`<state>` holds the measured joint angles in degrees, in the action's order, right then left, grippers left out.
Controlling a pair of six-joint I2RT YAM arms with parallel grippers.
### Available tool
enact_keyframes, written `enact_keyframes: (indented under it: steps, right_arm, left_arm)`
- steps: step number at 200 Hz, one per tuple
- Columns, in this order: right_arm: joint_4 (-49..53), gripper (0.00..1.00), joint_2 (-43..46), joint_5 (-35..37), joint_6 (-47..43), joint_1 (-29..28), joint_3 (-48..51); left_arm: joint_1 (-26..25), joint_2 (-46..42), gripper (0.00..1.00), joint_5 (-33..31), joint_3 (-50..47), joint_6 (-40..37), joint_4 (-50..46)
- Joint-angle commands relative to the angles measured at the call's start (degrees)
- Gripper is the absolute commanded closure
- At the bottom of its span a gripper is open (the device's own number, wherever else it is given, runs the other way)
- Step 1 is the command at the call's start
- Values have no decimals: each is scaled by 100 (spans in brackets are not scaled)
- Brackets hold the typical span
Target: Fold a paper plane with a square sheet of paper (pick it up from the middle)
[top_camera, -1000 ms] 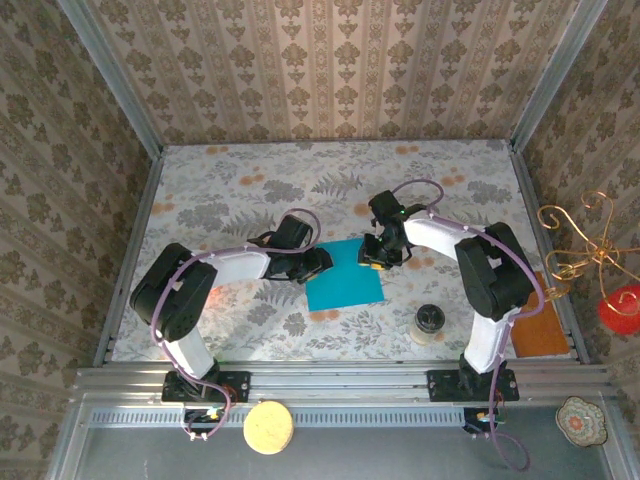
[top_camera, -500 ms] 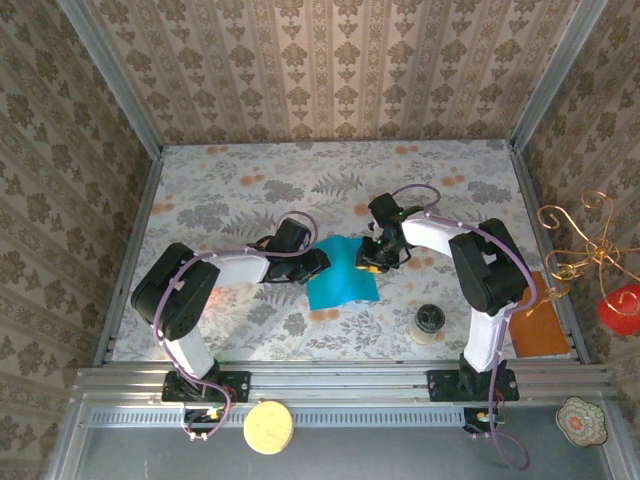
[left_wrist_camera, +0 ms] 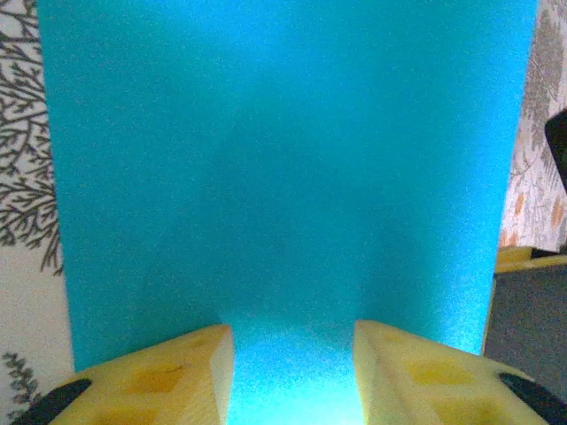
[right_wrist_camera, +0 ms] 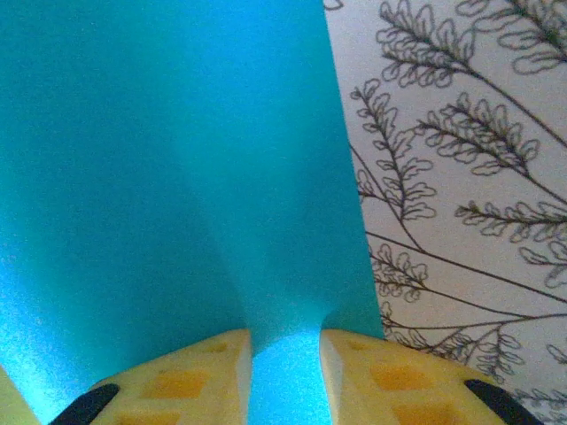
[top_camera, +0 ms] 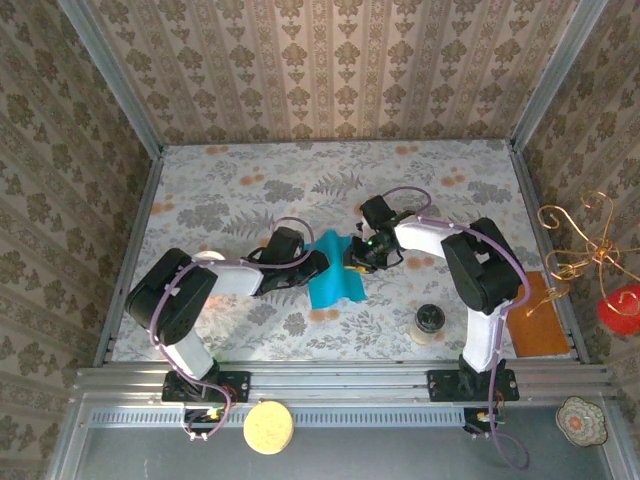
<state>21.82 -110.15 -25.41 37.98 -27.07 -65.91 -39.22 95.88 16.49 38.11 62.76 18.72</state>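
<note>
The square sheet of paper (top_camera: 335, 282) lies on the flowered table (top_camera: 230, 200) directly between the two hands, its middle humped up off the surface and its near part buckled too. The left hand (top_camera: 318, 262) meets the sheet's left edge and the right hand (top_camera: 357, 256) meets its right edge, so the two hands face each other across the paper with little room between them. In the left wrist view the yellow fingers (left_wrist_camera: 168, 381) stand partly spread, and the teal paper fills the gap between them and stretches away ahead of the tips. In the right wrist view the fingers (right_wrist_camera: 190, 376) are likewise apart, a little narrower, and a soft ridge in the paper runs forward from the gap; bare table shows to the right of that hand. Whether either hand squeezes the paper cannot be told. A small dark round pot (top_camera: 430, 322) stands nearer the bases than the right hand.
</note>
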Motion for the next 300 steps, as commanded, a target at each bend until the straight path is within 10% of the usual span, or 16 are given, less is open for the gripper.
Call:
enact_keyframes:
  steps: [1, 45, 91, 238, 300]
  right_arm:
    - [123, 69, -332, 153, 196, -53, 122]
    - [-6, 68, -413, 120, 280, -53, 175]
    - [-185, 68, -407, -53, 315, -70, 222]
    - [-1414, 67, 558, -625, 788, 261, 1084]
    - [-2412, 38, 1917, -1138, 781, 883, 1680]
  left_arm:
    - [74, -119, 49, -92, -297, -52, 150]
    - [160, 111, 20, 383, -603, 270, 1272]
    - [153, 388, 16, 569, -379, 221, 940]
    - [199, 66, 60, 177, 382, -766, -1110]
    - [755, -1210, 67, 1074, 515, -966, -901]
